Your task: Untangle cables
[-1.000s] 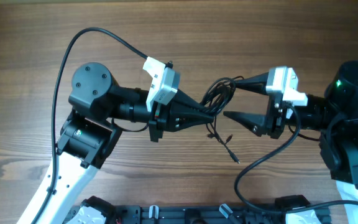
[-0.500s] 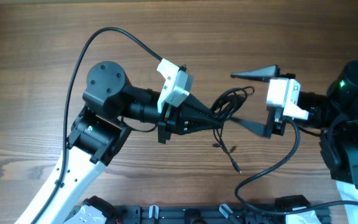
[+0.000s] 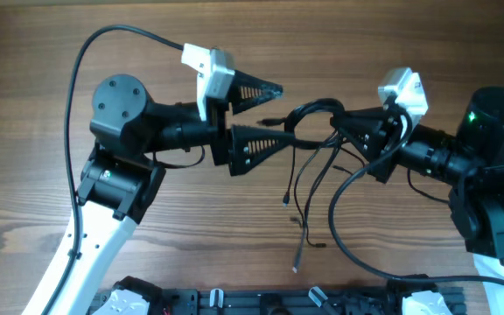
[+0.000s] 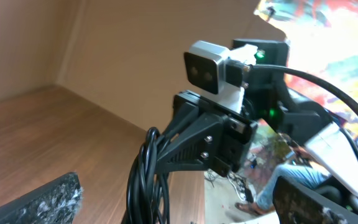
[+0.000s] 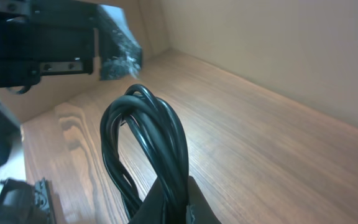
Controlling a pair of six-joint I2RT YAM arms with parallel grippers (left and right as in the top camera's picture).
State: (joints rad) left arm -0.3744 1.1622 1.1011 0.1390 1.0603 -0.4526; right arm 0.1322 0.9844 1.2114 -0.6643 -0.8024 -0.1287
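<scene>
Pinching glossy black cables (image 5: 169, 140), right fingers (image 3: 354, 128) closed; left ribbed triangular fingers (image 3: 254, 88) spread wide, apparently empty.

cables (image 5: 169, 140): cut off below, right wrist | plug ends (image 3: 296, 265): too small

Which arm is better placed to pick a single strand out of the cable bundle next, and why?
Left. The left fingers stand open beside the cables, free to close on a strand. The right fingers are shut on the bundle, so they likely serve best as anchor.
</scene>
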